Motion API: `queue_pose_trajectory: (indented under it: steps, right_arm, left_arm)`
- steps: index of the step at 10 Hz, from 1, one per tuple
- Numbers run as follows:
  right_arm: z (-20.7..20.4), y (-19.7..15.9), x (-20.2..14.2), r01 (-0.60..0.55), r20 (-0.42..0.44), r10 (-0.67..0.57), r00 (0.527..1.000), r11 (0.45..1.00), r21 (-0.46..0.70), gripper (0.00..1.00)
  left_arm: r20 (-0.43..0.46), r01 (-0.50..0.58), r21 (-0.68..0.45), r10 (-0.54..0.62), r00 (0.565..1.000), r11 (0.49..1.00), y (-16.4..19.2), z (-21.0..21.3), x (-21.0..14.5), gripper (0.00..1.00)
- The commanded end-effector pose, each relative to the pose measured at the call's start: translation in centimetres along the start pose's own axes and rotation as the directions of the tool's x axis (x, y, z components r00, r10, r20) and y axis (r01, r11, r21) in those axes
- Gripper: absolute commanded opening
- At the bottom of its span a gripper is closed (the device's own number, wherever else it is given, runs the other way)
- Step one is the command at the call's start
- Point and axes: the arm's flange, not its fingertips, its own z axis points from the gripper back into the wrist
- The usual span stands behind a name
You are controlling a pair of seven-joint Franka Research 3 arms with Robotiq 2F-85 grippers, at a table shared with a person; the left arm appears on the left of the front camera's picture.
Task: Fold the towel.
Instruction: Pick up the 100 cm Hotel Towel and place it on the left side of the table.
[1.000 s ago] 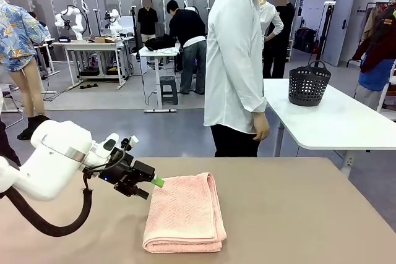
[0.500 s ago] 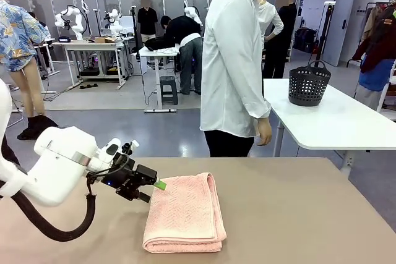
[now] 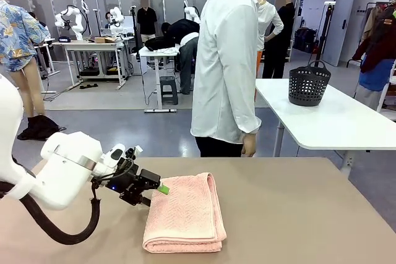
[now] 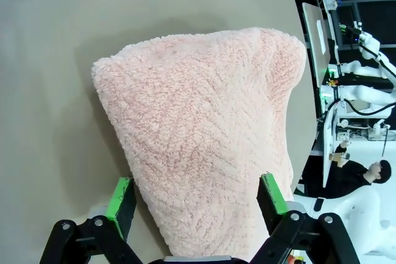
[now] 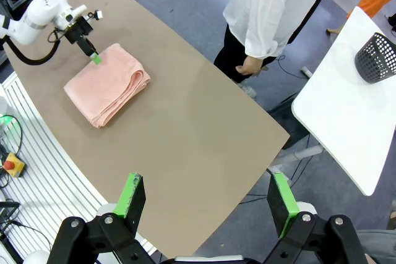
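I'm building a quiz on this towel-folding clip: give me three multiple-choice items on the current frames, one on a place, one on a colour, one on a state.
1. Where does the salmon-pink terry-cloth towel lie?
A. in the black plastic basket
B. on the tan table
C. in the person's hand

2. What colour are the pads of the left end effector?
A. green
B. red
C. white

3. How is the towel?
A. spread flat in one layer
B. crumpled in a heap
C. folded in layers

Answers: B, it rests on the tan table, while the basket stands on another table; A, the left wrist view shows green pads; C, stacked layers show at its edge.
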Motion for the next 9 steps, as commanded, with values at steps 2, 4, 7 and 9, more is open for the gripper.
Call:
queue_pose_trajectory:
  steps: [2,4,7,9]
  right_arm:
    - [-0.05,-0.06,0.01,0.003,-0.004,-0.003,1.000,1.000,-0.001,1.00]
    - [-0.05,-0.06,0.01,0.003,-0.004,-0.003,1.000,1.000,-0.001,1.00]
    - [-0.05,-0.06,0.01,0.003,-0.004,-0.003,1.000,1.000,-0.001,1.00]
    - [-0.05,-0.06,0.01,0.003,-0.004,-0.003,1.000,1.000,-0.001,1.00]
  left_arm:
    - [0.006,-0.055,-0.039,0.056,0.998,0.998,0.14,-1.04,0.68,1.00]
    - [-0.019,-0.043,-0.044,0.042,0.999,0.998,0.33,-1.20,0.64,0.40]
    - [-0.023,-0.035,-0.037,0.035,0.999,0.999,0.22,-1.25,0.50,0.00]
    - [-0.003,-0.037,-0.039,0.037,0.999,0.999,0.06,-0.91,0.70,0.05]
